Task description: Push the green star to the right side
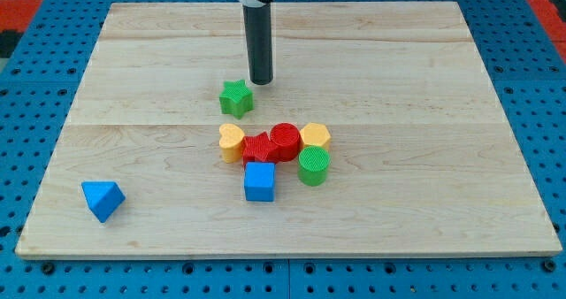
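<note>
The green star (236, 97) lies on the wooden board, a little left of the view's centre. My tip (261, 81) stands just to the star's upper right, close to it with a small gap. The rod rises straight up to the view's top edge.
Below the star sits a tight cluster: a yellow heart (232, 142), a red star-like block (258, 148), a red cylinder (285, 141), a yellow hexagon (315, 137), a green cylinder (313, 166) and a blue cube (260, 181). A blue triangle (102, 199) lies at the lower left. The wooden board (424, 87) lies on a blue pegboard.
</note>
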`<state>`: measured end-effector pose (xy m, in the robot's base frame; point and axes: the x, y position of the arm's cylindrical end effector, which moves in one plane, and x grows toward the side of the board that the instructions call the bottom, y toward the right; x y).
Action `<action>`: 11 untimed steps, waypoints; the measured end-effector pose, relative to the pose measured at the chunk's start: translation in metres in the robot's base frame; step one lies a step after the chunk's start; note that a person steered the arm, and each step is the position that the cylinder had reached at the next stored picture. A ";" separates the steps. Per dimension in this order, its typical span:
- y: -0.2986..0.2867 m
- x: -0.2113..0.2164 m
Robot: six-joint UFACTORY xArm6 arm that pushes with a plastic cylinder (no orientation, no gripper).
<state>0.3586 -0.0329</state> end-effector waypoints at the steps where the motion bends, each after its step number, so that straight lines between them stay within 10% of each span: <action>1: -0.001 -0.002; 3: -0.103 0.014; 5: -0.005 0.053; 8: 0.017 -0.007; 11: 0.180 -0.007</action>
